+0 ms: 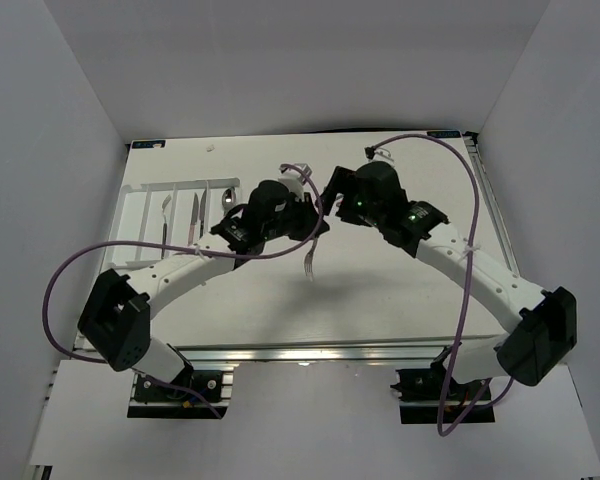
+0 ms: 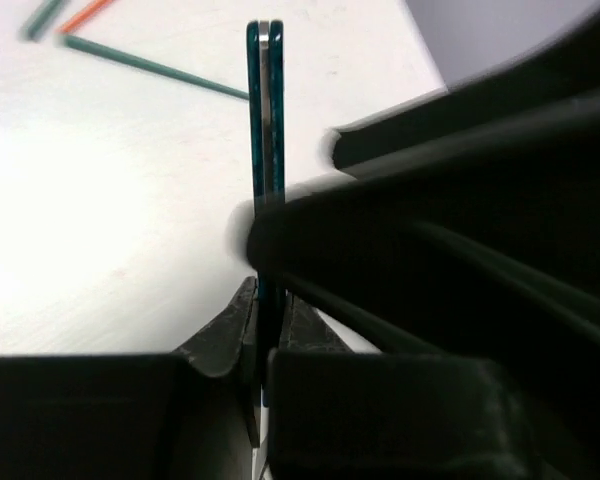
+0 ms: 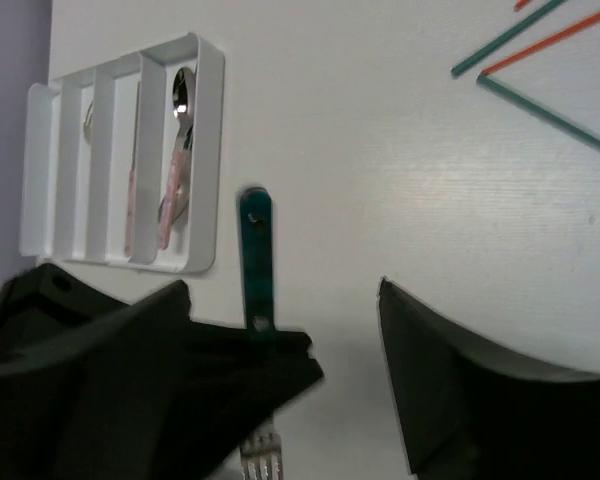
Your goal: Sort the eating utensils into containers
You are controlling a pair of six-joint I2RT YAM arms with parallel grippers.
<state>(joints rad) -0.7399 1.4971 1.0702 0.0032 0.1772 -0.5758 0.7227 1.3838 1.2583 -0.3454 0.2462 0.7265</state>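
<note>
My left gripper (image 1: 313, 226) is shut on a teal-handled fork (image 1: 309, 262) and holds it above the table, tines hanging down. In the left wrist view the fork (image 2: 265, 120) stands edge-on between the fingers (image 2: 225, 335) of that gripper (image 2: 266, 300). My right gripper (image 1: 332, 190) is open and empty just beside it. In the right wrist view the right gripper (image 3: 280, 400) frames the fork (image 3: 256, 250) with its jaws wide apart. The white tray (image 1: 140, 215) lies at the left, with pink-handled utensils (image 3: 172, 185) in its slots (image 3: 205, 150). Teal (image 3: 545, 125) and red (image 3: 555, 38) chopsticks lie on the table.
The chopsticks also show in the left wrist view, teal (image 2: 150, 65) and red (image 2: 85, 15). The tray holds a spoon (image 1: 227, 196) and a knife (image 1: 193, 215). Purple cables (image 1: 465, 200) loop over both arms. Grey walls close in the table on three sides.
</note>
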